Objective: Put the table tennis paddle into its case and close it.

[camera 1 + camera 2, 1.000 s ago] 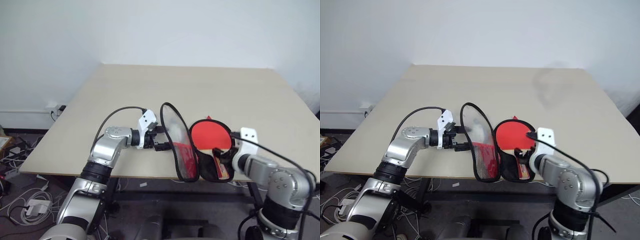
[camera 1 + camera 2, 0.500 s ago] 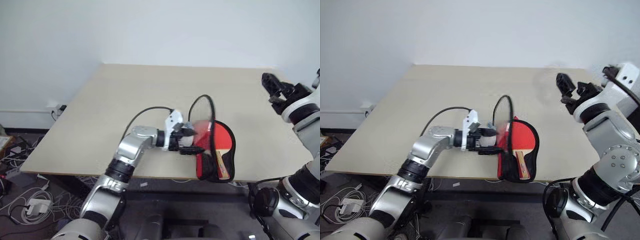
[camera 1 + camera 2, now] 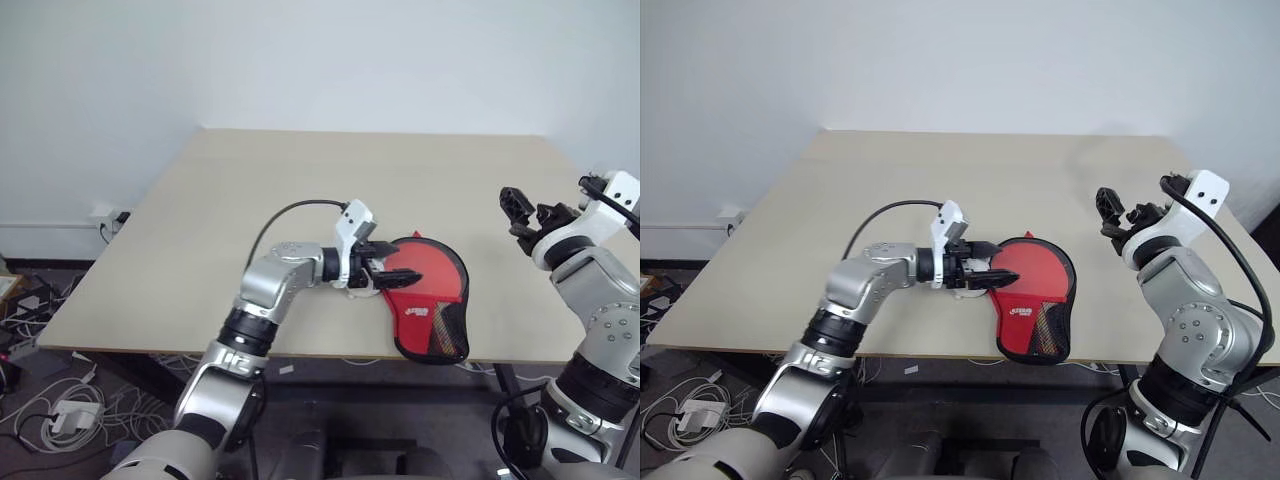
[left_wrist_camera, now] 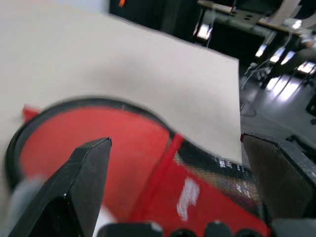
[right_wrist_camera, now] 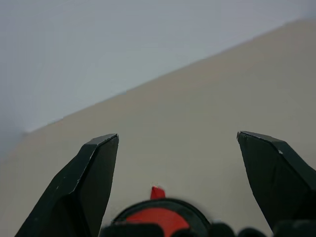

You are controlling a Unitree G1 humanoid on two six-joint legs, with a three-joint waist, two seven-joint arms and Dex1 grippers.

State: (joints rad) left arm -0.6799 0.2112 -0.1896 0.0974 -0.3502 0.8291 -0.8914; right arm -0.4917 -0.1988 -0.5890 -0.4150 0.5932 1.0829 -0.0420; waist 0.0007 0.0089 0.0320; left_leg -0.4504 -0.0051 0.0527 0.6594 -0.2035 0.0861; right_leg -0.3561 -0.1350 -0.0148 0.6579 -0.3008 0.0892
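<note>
1. Case (image 3: 428, 310) lies flat at the near edge of the counter (image 3: 300, 190), red outside up, black rim all round — white logo and black mesh patch sit at its narrow near end, round end points away from the robot.
2. Flap is down over the case; whether the zip is done up cannot be told.
3. A small red tab (image 5: 157, 192) pokes out at the round far end of the case.
4. The table tennis paddle itself cannot be made out as the case is laid closed.
5. Left gripper (image 3: 392, 276) reaches in from the left, pointing right, level with the case's left edge; fingertips lie over the red top near the rim.
6. Left jaws stand wide apart — nothing between them; whether a fingertip touches the fabric cannot be told. In the left wrist view the red top and mesh patch lie just beyond the two black fingers (image 4: 79, 187).
7. Right gripper (image 3: 522, 212) is raised above the counter, right of the case and well apart from it, pointing away from the robot.
8. Right jaws apart, empty.
9. Beyond the case the counter is bare beige up to the white wall (image 3: 320, 60).
10. Cables (image 3: 50, 400) lie on the floor at left, below counter level.
</note>
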